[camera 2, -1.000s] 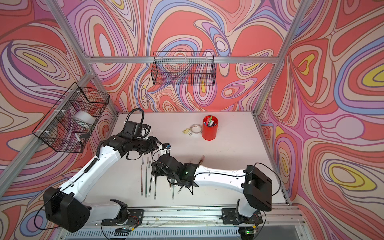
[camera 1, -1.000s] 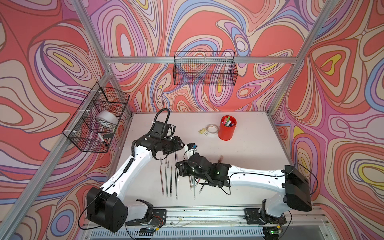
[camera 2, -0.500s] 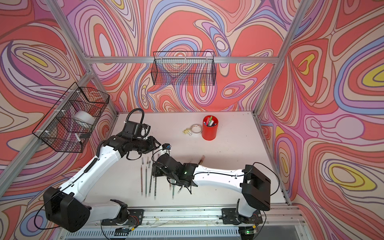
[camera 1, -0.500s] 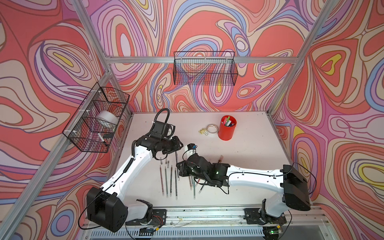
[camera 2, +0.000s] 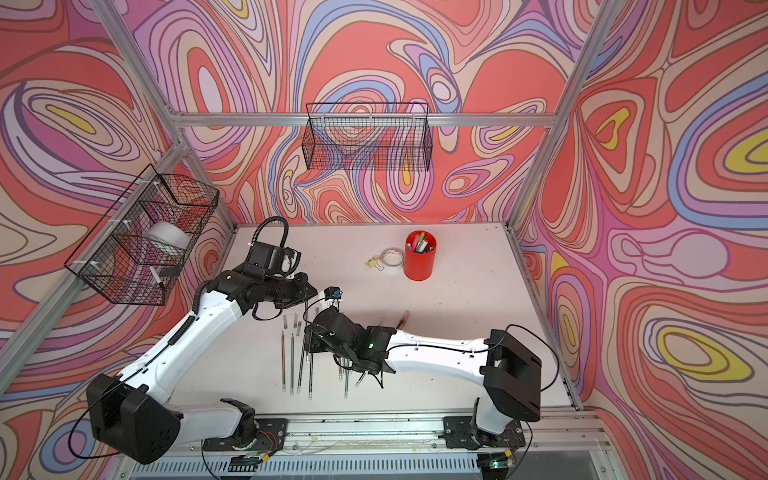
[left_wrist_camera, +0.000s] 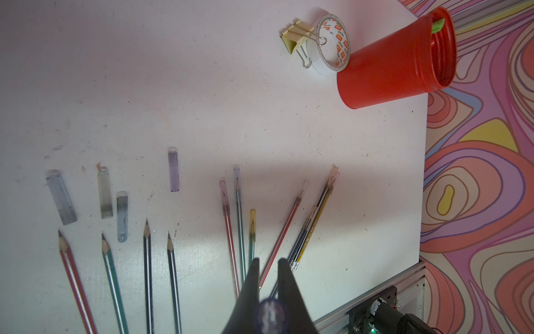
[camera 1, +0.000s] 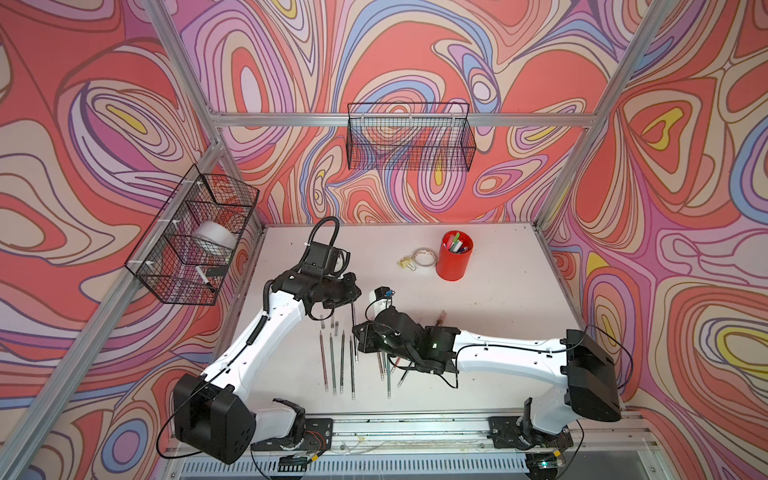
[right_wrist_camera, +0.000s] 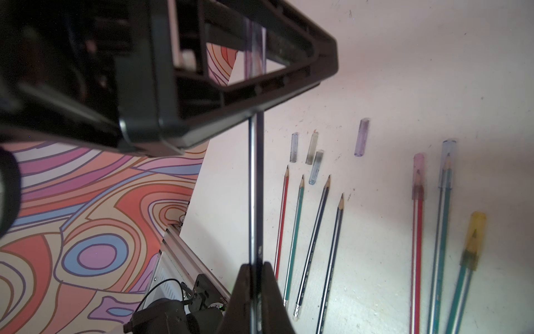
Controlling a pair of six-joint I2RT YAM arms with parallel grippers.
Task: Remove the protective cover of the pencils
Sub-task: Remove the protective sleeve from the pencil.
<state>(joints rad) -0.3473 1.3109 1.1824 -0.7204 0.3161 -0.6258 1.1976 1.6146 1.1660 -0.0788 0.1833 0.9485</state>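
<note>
Right jaws pinch 1 dark pencil (right_wrist_camera: 255, 188) above the table (right_wrist_camera: 390, 72); left jaws pinch its clear cover (right_wrist_camera: 255, 62). Light, stiff, slippery plastic, I judge: hold the cover's sides, pull straight off.

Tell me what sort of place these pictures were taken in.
Probably a robot test cell, not a home or office. The left arm and right arm sit on a rail inside an aluminium frame with swirl-printed walls, and pencils lie on its white table.
</note>
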